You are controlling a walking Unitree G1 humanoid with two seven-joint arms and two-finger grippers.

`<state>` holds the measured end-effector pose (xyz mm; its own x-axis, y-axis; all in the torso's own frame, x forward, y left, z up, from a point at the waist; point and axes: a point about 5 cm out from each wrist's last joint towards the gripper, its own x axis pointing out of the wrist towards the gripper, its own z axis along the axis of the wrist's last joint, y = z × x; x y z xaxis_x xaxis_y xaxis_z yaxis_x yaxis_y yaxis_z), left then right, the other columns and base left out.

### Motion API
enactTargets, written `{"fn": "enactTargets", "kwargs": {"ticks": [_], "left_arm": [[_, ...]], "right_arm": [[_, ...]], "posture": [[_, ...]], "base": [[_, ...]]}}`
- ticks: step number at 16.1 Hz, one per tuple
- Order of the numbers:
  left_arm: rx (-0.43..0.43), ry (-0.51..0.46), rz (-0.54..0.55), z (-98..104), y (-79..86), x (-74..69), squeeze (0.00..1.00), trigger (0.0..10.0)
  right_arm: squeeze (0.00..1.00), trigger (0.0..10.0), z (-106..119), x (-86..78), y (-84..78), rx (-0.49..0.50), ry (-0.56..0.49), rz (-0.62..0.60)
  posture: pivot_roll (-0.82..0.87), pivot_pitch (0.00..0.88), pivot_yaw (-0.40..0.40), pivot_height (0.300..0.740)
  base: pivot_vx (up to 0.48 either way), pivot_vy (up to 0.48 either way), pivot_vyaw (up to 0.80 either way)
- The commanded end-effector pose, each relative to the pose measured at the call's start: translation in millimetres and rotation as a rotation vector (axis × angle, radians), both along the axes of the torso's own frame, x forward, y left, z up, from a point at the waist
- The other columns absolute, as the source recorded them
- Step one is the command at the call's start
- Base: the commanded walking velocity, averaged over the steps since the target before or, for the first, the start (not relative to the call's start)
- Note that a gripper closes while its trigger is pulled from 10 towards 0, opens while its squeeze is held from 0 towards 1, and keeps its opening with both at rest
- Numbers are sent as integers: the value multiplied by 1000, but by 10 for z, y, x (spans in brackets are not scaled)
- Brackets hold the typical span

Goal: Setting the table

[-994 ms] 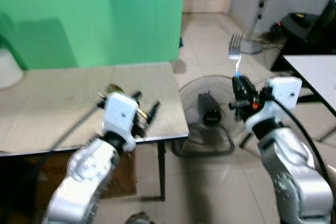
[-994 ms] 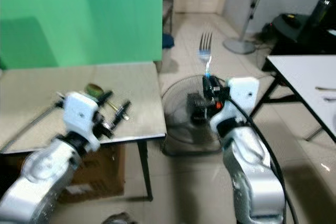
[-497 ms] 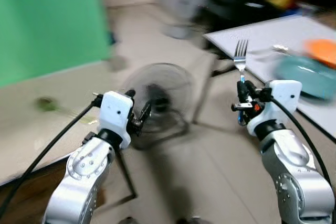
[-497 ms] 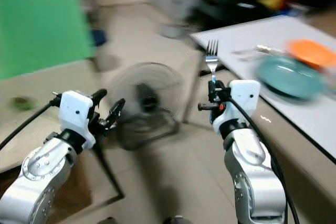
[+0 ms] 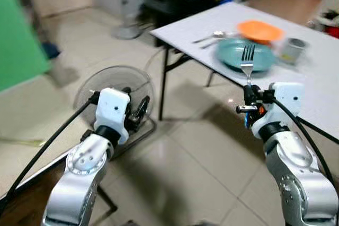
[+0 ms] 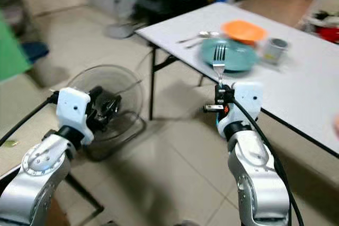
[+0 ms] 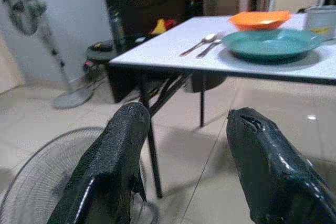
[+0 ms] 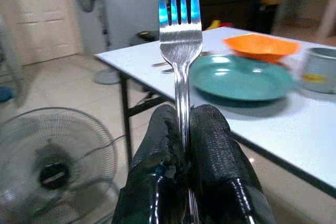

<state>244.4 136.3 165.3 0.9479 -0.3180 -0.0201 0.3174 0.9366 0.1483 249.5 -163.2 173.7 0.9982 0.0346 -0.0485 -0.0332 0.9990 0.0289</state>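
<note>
A floor fan [image 5: 114,91] with a round wire cage lies on the tiled floor [image 5: 201,157], near the leg of the white counter [image 5: 162,86]. A pedestal fan [image 7: 31,30] stands farther back by the wall, beside a dark cabinet [image 7: 149,17] holding a yellow object. A green panel [image 5: 16,41] stands at the left. A white door [image 8: 42,17] is behind.

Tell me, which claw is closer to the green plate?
Right. The right claw, holding the fork, is just short of the white table's edge near the green plate. The left claw is over by the floor fan.
</note>
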Motion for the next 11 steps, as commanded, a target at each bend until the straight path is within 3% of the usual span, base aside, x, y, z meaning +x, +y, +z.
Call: {"fn": "enactTargets", "kwargs": {"ticks": [1, 11], "left_arm": [[2, 1, 4, -6, -6, 21, 0, 10000], [30, -21, -10, 38, 30, 31, 0, 10000]], "right_arm": [[0, 10000, 38, 18, -7, -5, -10, -10], [0, 10000, 28, 34, 47, 26, -4, -10]], "posture": [[122, 0, 3, 727], [154, 0, -10, 727]], "base": [[0, 0, -763], [0, 0, -766]]}}
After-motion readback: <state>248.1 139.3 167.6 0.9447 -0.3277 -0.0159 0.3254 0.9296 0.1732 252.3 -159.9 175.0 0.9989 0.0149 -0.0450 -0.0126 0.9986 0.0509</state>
